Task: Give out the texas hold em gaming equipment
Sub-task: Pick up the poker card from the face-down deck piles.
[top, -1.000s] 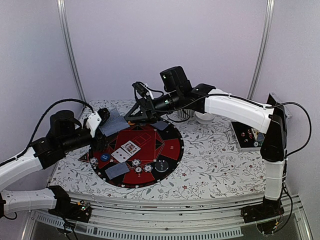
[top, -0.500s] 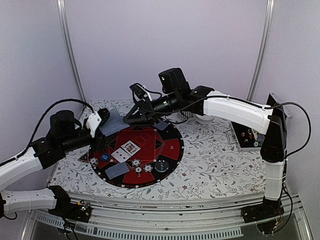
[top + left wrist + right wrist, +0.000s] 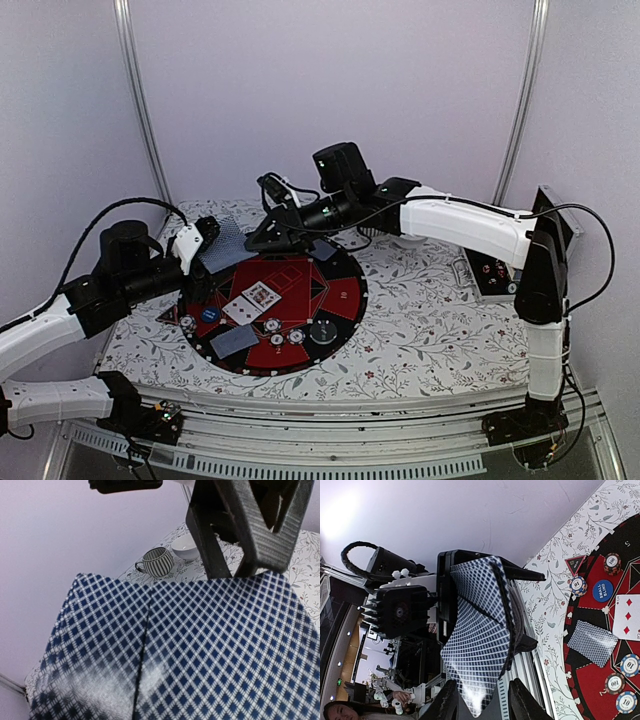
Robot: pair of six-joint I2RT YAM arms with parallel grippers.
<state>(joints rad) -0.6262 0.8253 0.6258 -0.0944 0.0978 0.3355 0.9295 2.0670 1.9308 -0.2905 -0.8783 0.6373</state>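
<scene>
The big round red-and-black mat lies on the left half of the table, so I will place everything from it.

Over the mat's left edge, the left gripper holds a thick pack of cards with blue check backs. It is clamped on the pack, and the backs are tipped toward the other arm.

The right gripper hangs over the far-left part of the mat, nose to the pack. Its two fingers stand one on each side of a corner of the top card. I cannot tell if they pinch the card or only sit beside it.

I think the job now is to take one card off the pack. It would go best with a pinch on just that one card, close to its edge. Then it should slide along the pack so the cards under it stay put. The left gripper should hold steady.

White face-up cards lie on the mat's near-left part. A face-down card lies by its near edge.

A blue chip sits near the left edge. White chips and a black chip sit near the mat's near side.
</scene>
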